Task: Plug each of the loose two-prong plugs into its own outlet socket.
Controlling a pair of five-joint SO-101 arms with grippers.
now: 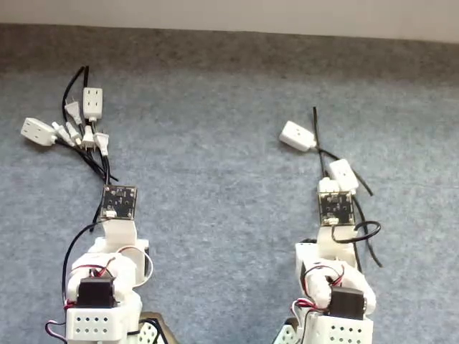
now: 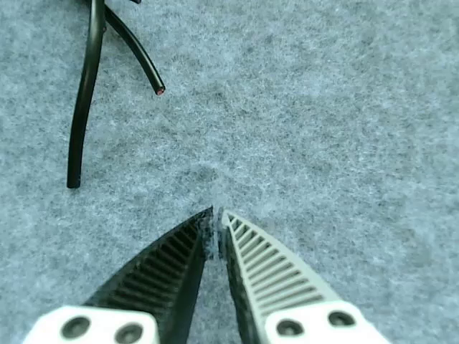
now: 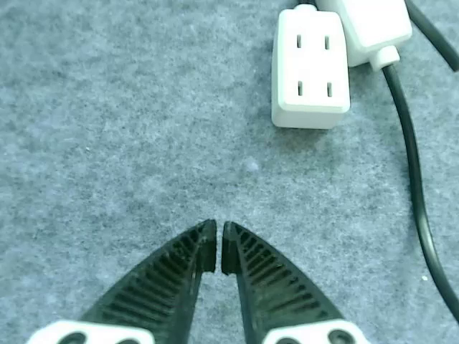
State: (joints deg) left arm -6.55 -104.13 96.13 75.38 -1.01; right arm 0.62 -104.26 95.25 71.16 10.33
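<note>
Right wrist view: right claw [image 3: 219, 229] (closed) over carpet [image 3: 107, 107].

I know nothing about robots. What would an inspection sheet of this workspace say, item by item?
Surface: grey felt-like mat.
Job's things: by the left arm, two white outlet blocks and several loose plugs; by the right arm, a socket block beside a white corded piece.
Clutter: nothing seen.
Claws: left claw and right claw both shut, empty, over the mat.
Cables: black cords run from the plugs and the corded piece.
Surroundings: pale strip beyond the mat's far edge.
</note>
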